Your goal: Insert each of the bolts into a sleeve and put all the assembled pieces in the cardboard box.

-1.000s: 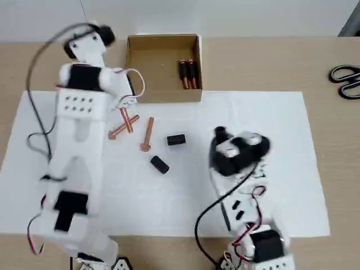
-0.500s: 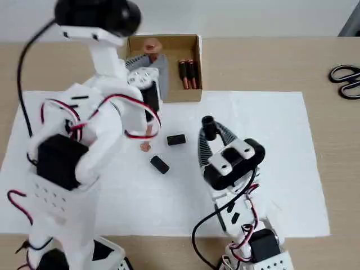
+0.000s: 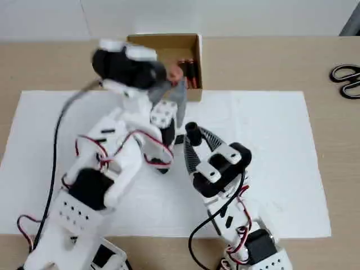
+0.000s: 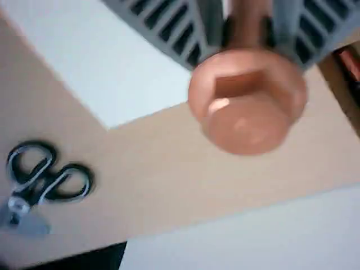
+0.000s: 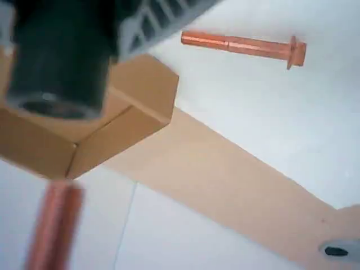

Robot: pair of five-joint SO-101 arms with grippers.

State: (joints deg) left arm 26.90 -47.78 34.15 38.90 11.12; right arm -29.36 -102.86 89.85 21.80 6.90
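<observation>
bolt [image 4: 247, 101] clamped in left gripper [image 4: 246, 25]; sleeve [image 5: 56, 56] gripped by right gripper [image 3: 193, 135]

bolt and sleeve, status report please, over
Left gripper shut on bolt. Right gripper shut on sleeve. Bolt not yet in sleeve. Two loose bolts on the paper.

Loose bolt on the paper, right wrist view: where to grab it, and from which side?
Mid-shank, from straight above, jaws closing across its length. The loose bolt lies flat on the white paper, so only the shank's sides are open. The flanged head at one end is wider and would likely tilt it.
</observation>
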